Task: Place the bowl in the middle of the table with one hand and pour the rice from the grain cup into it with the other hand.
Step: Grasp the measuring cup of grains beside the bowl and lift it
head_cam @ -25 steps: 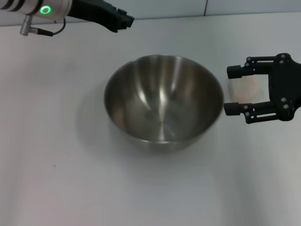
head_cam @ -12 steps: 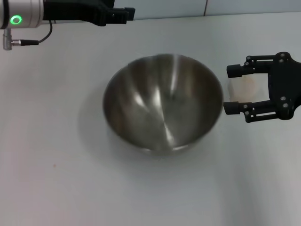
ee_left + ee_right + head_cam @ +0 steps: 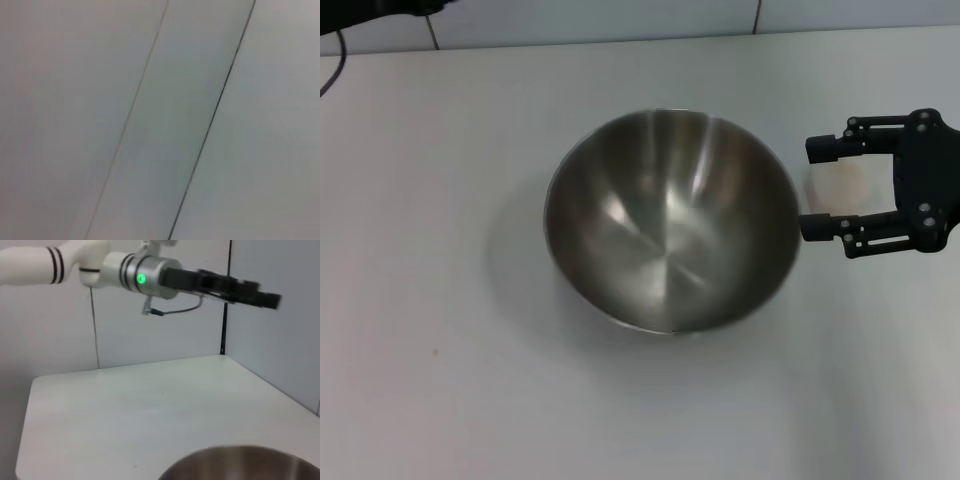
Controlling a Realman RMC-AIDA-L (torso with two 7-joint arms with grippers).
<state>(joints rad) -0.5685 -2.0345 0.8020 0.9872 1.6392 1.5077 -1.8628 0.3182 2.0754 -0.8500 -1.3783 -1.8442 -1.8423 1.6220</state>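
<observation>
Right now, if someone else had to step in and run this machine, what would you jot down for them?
Left gripper: lifted well above the far side of the table, holding nothing; I cannot tell how its fingers stand.
Right gripper: open, on the right of the bowl, fingers well above the grain cup, not closed on it.
The bowl stands upright near the middle of the table, with nothing in it.
The grain cup stands beside the bowl's right rim; the rice is hard to make out inside.
Done: bowl placed.
Left: grip the cup, lift it, pour the rice into the bowl.
</observation>
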